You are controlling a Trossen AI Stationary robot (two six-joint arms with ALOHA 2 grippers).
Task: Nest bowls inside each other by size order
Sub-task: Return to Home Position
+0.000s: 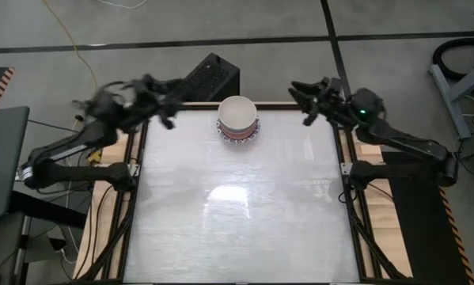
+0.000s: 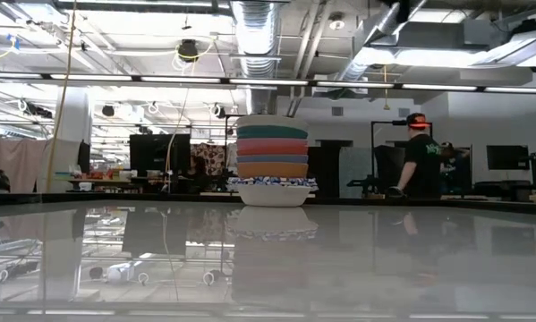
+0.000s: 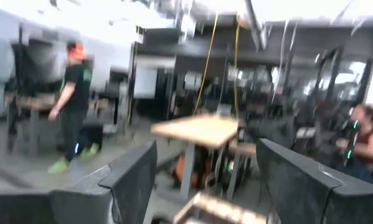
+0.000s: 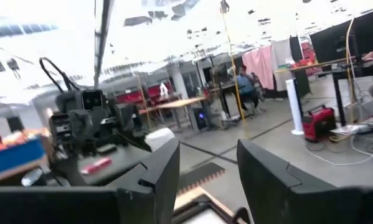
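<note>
A: Where are the bowls (image 1: 238, 119)?
B: Stacked, far centre. Left gripper (image 3: 206, 146) and right gripper (image 4: 206, 146) flank it, raised, part open, empty.
A: Risk?
B: An arm swinging inward might topple it.

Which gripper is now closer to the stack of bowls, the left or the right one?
Neither is clearly closer. The stack of bowls stands about midway between them: the left gripper hangs off to its left and the right gripper off to its right, both apart from it.
</note>
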